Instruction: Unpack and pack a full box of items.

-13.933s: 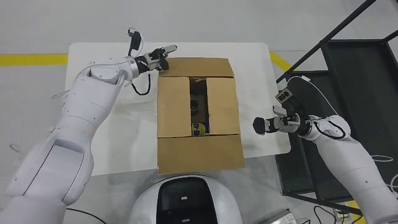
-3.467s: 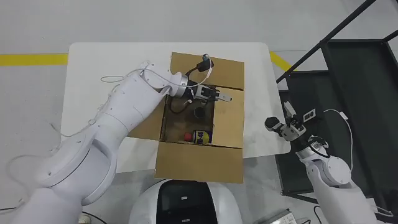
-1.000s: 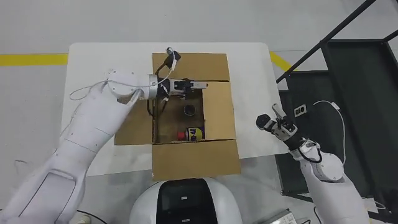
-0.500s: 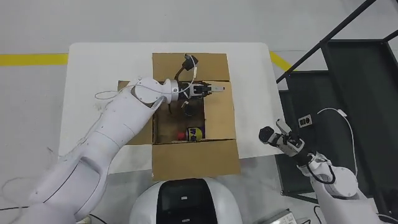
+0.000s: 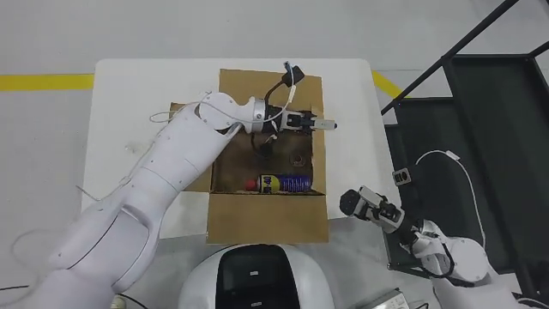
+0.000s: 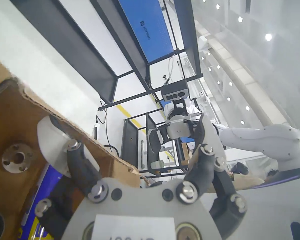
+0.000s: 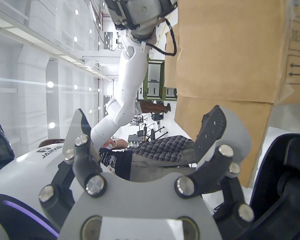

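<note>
Both spread: left tool (image 5: pixel 324 124) above box (image 5: pixel 266 215) rim, right tool (image 5: pixel 346 202) beside it, can (image 5: pixel 283 183) inside

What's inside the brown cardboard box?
A blue-and-yellow spray can with a red cap lies by the near wall; a round metal flange sits beyond it. The left arm covers the far interior.

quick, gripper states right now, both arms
Left gripper: open, holding nothing, at the edge of the box.
Right gripper: open, holding nothing.
</note>
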Available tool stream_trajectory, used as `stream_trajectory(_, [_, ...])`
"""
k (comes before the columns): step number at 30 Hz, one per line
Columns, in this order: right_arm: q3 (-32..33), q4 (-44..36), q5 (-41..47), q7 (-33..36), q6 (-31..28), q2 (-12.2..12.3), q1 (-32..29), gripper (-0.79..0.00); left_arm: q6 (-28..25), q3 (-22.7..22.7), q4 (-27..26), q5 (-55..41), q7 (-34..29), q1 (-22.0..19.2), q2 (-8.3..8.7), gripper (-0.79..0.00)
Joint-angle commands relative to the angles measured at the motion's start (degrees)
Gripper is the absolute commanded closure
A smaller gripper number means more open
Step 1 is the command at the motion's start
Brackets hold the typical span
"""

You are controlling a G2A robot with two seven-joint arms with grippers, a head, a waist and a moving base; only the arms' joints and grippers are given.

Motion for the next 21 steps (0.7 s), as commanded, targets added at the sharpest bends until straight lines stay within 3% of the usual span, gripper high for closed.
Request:
stream_trajectory(1, [-0.77,-0.53,-0.75,0.2,0.29,-0.01,-0.18,-0.785,-0.23,0.48,0.67,-1.29,-1.25,-0.61,-0.92,-0.785])
stream_trajectory(5, [-3.25,-0.22,-2.39,-1.48,0.77,-0.16,1.05,-0.785,0.26,2.15,3.48,-3.52,-3.68,-1.82,-3.27,-0.785])
stream_trajectory(8, [-4.92,0.57,-3.76,-3.34,1.13,-0.28,2.71,-0.785,-4.12,2.44,6.21,-8.1,-6.73,-1.84,-5.16,-0.785])
stream_trajectory(10, [-5.8,0.9,-4.3,-4.02,1.28,-0.34,3.54,-0.785,-4.16,2.47,8.54,-9.19,-7.98,-2.96,-6.04,-0.785])
stream_trajectory(21, [-7.29,3.22,-2.61,-9.84,-0.15,-0.75,7.15,-0.785,-4.48,4.18,11.51,-9.08,-7.66,-4.01,-8.47,-0.785])
